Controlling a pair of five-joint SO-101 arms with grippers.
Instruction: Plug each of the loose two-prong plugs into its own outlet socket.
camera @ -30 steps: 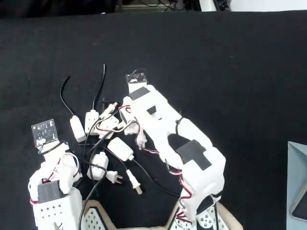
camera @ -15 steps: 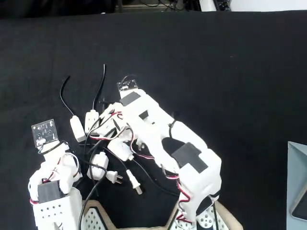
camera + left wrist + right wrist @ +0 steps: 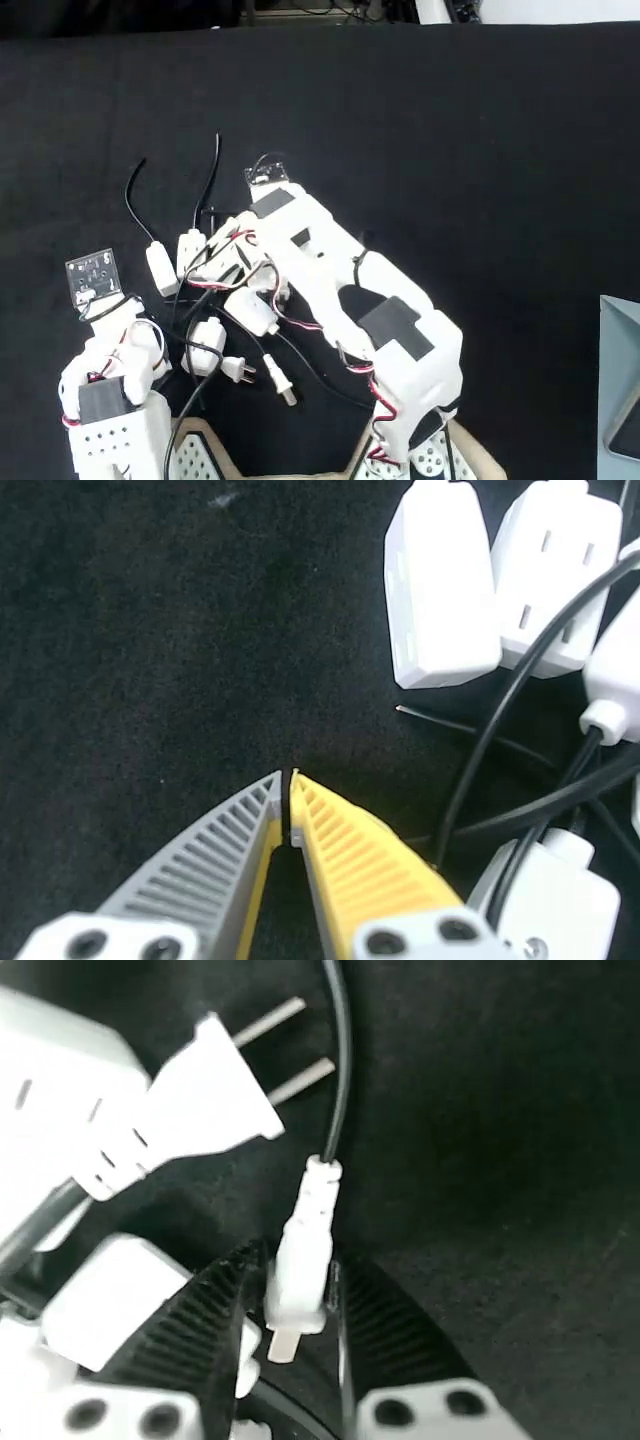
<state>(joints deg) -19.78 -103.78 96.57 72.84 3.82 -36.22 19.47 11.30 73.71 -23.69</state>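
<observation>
White plug (image 3: 300, 1235) lies lengthwise in right gripper (image 3: 295, 1258), cord (image 3: 344, 1070) leading outward.

The bench (image 3: 520, 160) is black. Outlet sockets (image 3: 445, 580), two-prong plug (image 3: 190, 1110) and slim plug (image 3: 305, 1235) are white, cords (image 3: 346, 1060) black. The left end effector (image 3: 288, 780) has one grey, one yellow ribbed finger; the right end effector (image 3: 296, 1270) is black and ribbed.

Black cloth (image 3: 480, 150) covers the table; a grey object (image 3: 618, 370) sits at its edge.
</observation>
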